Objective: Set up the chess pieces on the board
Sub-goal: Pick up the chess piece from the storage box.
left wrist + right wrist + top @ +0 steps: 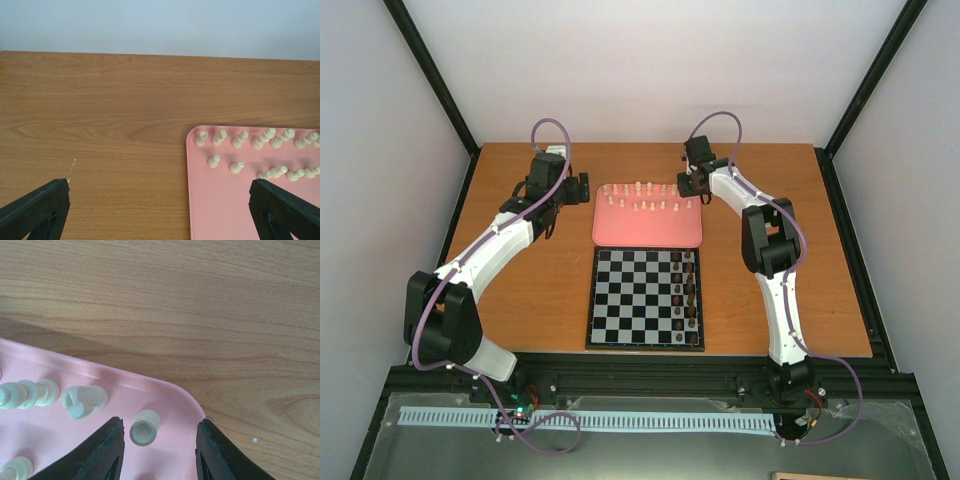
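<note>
The wooden bench [800, 250] is hemmed by black frame rails [445, 240] on the left, right and near sides, with pale walls rising behind them. Open wood runs wide to the left and right of the things at the centre and in a strip beyond them.

One pink tray [650, 232] lies at mid-bench. One board [630, 300] sits just on its near side, their edges almost touching. Dark brown pieces [690, 300] fill the board's two right-hand files. They are too small to count, and the other six files show only checks.

The cream chess pieces [655, 207] all stand in two loose rows along the tray's far half, and none is on the board. The left wrist view shows about thirteen [236, 166], some overlapping, with the rows running off the right edge. The right wrist view shows five.

The left jaws hang over bare wood off the tray's far left corner, spread as wide as they go. One finger [35, 212] is above the bench and the other [285, 212] is just left of the tray, with the nearest pieces just beyond it.

The right jaws are low at the tray's far right rounded corner [172, 392], partly spread. They straddle one upright cream piece [145, 426] without pinching it. The piece stands close to the left finger [107, 452], and a wider gap lies on the other side. Another upright piece stands just to the left.
</note>
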